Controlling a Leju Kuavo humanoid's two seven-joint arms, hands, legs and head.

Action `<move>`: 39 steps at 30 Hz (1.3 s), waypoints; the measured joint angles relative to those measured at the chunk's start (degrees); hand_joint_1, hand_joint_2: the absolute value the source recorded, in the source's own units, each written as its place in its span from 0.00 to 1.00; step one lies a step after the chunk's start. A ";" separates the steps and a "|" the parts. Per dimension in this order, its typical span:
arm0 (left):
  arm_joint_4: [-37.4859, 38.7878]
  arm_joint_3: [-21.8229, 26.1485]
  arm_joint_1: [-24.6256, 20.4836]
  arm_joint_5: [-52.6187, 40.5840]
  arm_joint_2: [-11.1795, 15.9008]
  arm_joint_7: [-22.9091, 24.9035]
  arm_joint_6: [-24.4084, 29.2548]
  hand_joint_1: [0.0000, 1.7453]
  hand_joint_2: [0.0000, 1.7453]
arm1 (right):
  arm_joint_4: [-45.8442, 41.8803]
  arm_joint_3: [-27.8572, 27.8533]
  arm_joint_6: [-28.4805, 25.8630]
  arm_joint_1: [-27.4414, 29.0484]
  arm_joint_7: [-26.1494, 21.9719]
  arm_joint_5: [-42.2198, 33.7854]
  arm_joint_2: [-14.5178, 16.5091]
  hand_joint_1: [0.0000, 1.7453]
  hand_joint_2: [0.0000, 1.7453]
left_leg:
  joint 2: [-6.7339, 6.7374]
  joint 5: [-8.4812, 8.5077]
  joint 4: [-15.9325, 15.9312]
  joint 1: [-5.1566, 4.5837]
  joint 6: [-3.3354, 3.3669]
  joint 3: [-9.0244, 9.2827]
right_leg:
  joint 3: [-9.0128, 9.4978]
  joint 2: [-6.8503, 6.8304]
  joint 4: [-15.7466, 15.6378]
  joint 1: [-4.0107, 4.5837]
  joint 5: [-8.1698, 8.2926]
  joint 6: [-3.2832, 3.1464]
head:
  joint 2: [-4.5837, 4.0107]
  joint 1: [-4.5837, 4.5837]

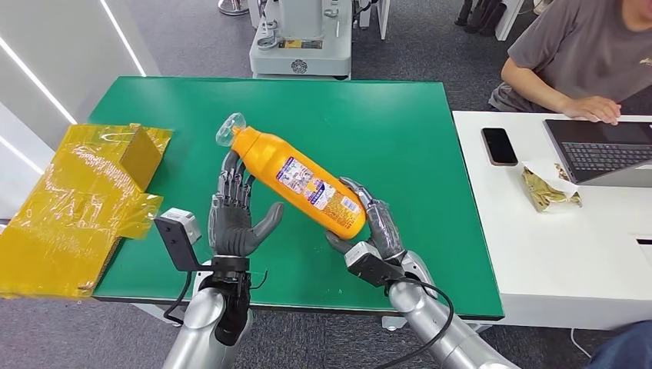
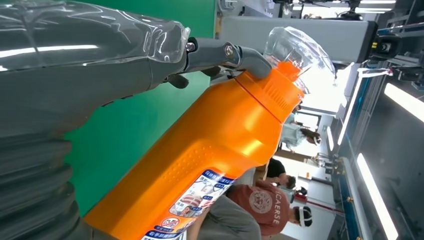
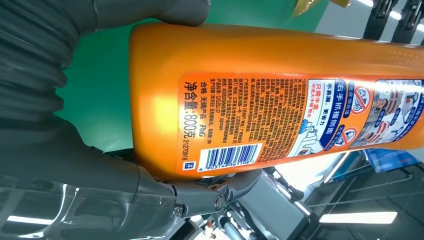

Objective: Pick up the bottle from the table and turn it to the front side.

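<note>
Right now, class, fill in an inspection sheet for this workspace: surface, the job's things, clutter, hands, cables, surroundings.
Surface: green table, with a white desk beside it on the robot's right.
Job's things: orange bottle lifted off the table, tilted, clear cap toward the far left, barcode label facing up.
Clutter: crumpled yellow wrapping at the table's left edge.
Hands: right hand grips the bottle's base; left hand has its fingers touching the bottle near the cap.
Cables: black cable looped along the right forearm.
Surroundings: seated person at a laptop; phone on the desk.
</note>
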 joint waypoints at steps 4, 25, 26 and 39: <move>0.27 0.01 -0.05 0.28 -0.10 0.00 -0.16 0.00 1.00 | 0.46 0.19 -0.38 0.09 0.00 -0.24 -0.01 1.00 1.00 | 0.00 0.00 0.00 0.00 0.00 0.00 | -0.01 0.01 0.00 0.00 0.00 0.00 | 0.00 0.00; 5.36 1.39 -4.07 2.41 0.72 -1.70 -0.03 0.00 1.00 | -4.25 2.31 -3.80 -0.23 -0.16 -2.73 -0.96 1.00 1.00 | 0.01 0.00 0.00 0.01 0.00 0.00 | -0.01 0.01 0.03 0.01 0.01 -0.02 | 0.00 -0.01; 5.37 1.65 -4.07 2.42 0.78 -1.72 -0.02 0.00 1.00 | -4.63 2.54 -4.02 -0.30 -0.17 -2.86 -0.97 1.00 1.00 | 0.00 0.00 0.00 0.01 0.00 -0.01 | -0.01 0.00 0.03 0.01 0.01 -0.02 | 0.00 0.00; 8.46 2.49 -6.27 4.08 1.44 -3.66 0.91 0.00 1.00 | -4.86 4.61 -0.98 -2.95 -0.06 -5.91 -0.98 1.00 1.00 | 0.00 0.01 0.01 0.00 0.00 -0.02 | 0.00 0.00 0.02 0.00 0.03 -0.04 | 0.00 0.00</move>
